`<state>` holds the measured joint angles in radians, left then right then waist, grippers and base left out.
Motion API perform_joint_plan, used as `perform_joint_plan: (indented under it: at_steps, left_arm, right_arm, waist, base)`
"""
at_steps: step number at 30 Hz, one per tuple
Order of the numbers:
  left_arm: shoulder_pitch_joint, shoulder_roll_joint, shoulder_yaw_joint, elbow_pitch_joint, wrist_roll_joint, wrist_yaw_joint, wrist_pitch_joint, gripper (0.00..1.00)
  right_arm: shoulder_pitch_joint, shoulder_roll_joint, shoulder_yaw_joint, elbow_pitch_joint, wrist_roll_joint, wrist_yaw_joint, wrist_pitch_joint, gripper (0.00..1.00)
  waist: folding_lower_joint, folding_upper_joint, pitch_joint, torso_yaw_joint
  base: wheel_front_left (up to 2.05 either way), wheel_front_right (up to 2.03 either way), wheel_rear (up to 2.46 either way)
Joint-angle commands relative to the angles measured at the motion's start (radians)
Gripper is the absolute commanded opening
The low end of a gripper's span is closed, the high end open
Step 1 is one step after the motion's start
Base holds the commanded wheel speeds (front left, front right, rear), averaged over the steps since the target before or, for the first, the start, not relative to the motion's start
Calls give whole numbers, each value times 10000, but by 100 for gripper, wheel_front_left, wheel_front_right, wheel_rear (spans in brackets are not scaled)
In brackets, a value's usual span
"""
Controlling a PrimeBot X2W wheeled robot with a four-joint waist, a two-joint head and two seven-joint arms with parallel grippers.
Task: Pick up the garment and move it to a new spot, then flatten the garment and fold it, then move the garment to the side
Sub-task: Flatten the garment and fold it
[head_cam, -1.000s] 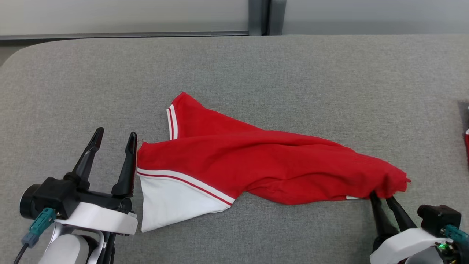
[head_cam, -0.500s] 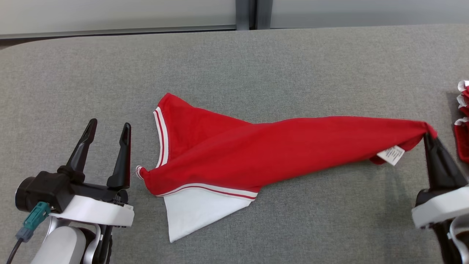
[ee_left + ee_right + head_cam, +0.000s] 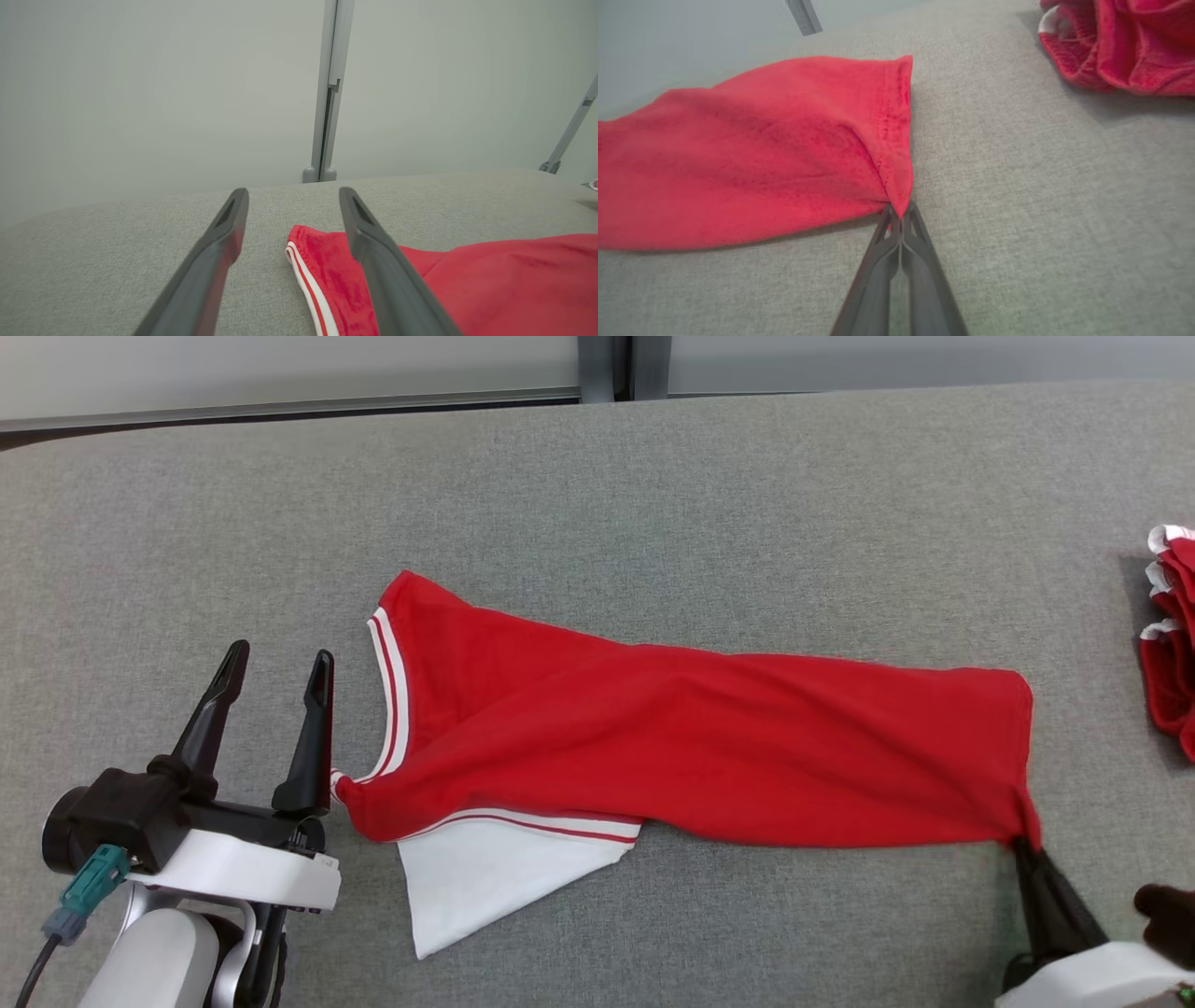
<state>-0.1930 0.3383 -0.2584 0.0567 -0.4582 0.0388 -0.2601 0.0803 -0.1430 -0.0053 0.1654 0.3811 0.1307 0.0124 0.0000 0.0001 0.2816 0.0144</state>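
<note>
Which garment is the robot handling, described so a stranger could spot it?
On the grey table, look at the middle, where a long red garment lies stretched left to right. Its near right corner is pinched in the right gripper, and unlike the crumpled red pile at the right edge, it has a white panel at its left end.

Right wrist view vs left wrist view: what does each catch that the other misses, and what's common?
Right wrist: right end effector shut on a plain hem corner of the garment. Left wrist: left end effector open, white-striped trim ahead of it, wall post behind. Both: the garment lying on the grey table.
</note>
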Motion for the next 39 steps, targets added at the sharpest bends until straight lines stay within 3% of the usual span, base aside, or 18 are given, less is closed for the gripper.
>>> perform_joint_plan:
  at_steps: [1,5,11,19,27,28,29,39]
  left_arm:
    - [-173,54,56,45,68,-12,-38,100]
    - [-223,60,76,96,133,2,-44,100]
    - [-378,-16,43,141,151,-42,-41,100]
    - [-1173,-372,-200,458,269,-334,-52,100]
    - [-1251,-604,105,688,486,-541,-53,100]
    - [-1200,-619,160,688,524,-553,-53,100]
    - [-1136,-637,231,690,569,-533,-51,100]
    - [-285,-852,1060,537,1049,-447,-43,100]
  right_arm:
    - [-321,-189,-3,-128,6,0,-338,0]
    - [-801,-439,30,-638,57,0,-642,0]
    - [-1915,-820,-119,-931,-53,0,-219,0]
    - [-3735,-1130,-77,795,-38,0,309,0]
    - [-4075,-1095,226,1838,115,0,-254,0]
    - [-4063,-1094,284,1886,137,0,-345,38]
    - [-4015,-1078,304,1915,157,0,-475,100]
    - [-2496,-802,-154,135,-780,0,-1947,100]
  waist:
    - [0,-1,-12,-27]
    - [0,-1,-39,-40]
    - [0,-1,87,137]
    - [0,-1,712,908]
    - [0,-1,744,936]
    - [0,-1,706,897]
    - [0,-1,662,856]
    - [0,-1,-201,382]
  base:
    - [0,0,0]
    - [0,0,0]
    - [0,0,0]
    - [0,0,0]
    - [0,0,0]
    - [0,0,0]
    - [0,0,0]
    - [0,0,0]
